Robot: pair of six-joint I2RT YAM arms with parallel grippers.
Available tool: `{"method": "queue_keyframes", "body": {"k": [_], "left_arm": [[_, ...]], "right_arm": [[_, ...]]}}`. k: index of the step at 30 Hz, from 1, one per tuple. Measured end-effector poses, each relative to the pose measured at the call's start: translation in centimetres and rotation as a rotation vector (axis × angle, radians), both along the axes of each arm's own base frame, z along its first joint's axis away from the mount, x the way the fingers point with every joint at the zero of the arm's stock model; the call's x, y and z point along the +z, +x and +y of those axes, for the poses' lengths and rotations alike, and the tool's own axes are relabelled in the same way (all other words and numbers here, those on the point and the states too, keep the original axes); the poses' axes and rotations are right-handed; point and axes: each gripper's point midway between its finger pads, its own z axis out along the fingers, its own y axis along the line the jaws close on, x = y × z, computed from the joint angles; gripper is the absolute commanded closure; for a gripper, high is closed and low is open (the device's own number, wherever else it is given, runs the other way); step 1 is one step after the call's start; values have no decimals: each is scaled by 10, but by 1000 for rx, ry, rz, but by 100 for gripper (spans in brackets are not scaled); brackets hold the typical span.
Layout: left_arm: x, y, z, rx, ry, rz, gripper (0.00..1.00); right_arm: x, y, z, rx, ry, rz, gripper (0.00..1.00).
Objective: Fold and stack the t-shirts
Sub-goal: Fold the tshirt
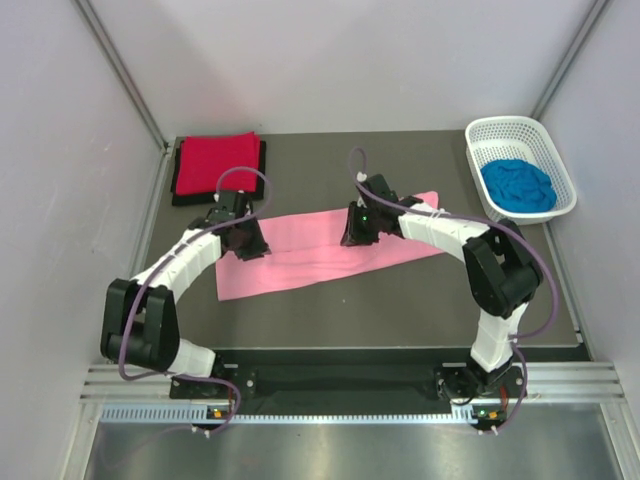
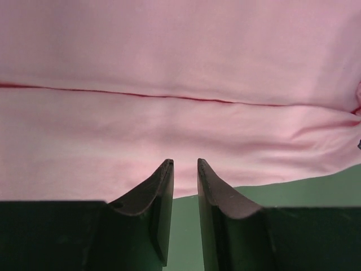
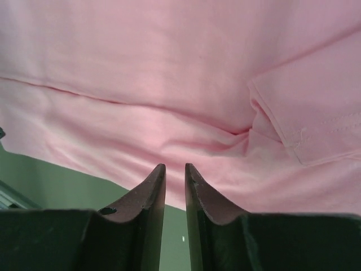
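Observation:
The light pink t-shirt (image 1: 300,255) lies as a long folded strip across the middle of the table, and fills the left wrist view (image 2: 180,84) and the right wrist view (image 3: 169,73). My left gripper (image 1: 250,245) sits low over its left part. Its jaws (image 2: 185,162) are almost together with nothing between them. My right gripper (image 1: 357,232) sits over the pink shirt near the middle, jaws (image 3: 175,165) likewise almost together and empty. The red t-shirt (image 1: 215,160) lies folded on the black t-shirt (image 1: 178,190) at the back left. The bright blue t-shirt (image 1: 518,185) is bunched in the basket.
The white lattice basket (image 1: 500,130) stands at the back right by the right wall. Grey walls close in the table on the left, back and right. The dark table (image 1: 400,290) shows bare in front of the pink shirt.

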Motion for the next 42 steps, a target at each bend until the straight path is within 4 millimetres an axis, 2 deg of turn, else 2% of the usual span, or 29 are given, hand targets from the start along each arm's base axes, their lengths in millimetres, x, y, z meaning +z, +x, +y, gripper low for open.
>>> {"method": "queue_keyframes", "body": {"k": [3, 6, 12, 16, 20, 29, 30, 34, 37, 42], "left_arm": [[1, 7, 0, 5, -62, -2, 71], [-13, 10, 1, 4, -77, 32, 72], [-58, -3, 9, 1, -30, 155, 73], [-59, -1, 12, 12, -20, 148, 73], [-59, -1, 13, 18, -15, 141, 73], [-59, -1, 13, 42, -24, 124, 72], [-59, -1, 13, 42, -25, 123, 72], [-57, -1, 13, 44, -24, 118, 71], [-56, -1, 15, 51, -17, 111, 71], [-57, -5, 19, 61, 0, 109, 71]], "right_arm": [[11, 12, 4, -35, 8, -21, 78], [7, 19, 5, -64, -5, -13, 78], [-37, 19, -1, -92, -82, 60, 78], [-38, 30, 1, -106, -94, 42, 80], [-41, 39, 3, -110, -113, 26, 100], [-40, 48, 1, -111, -138, -8, 100], [-40, 48, 0, -112, -141, -10, 100], [-34, 50, -1, -112, -155, -12, 83], [-26, 55, 2, -95, -152, -36, 75], [-18, 51, 7, 50, -155, -88, 77]]}}
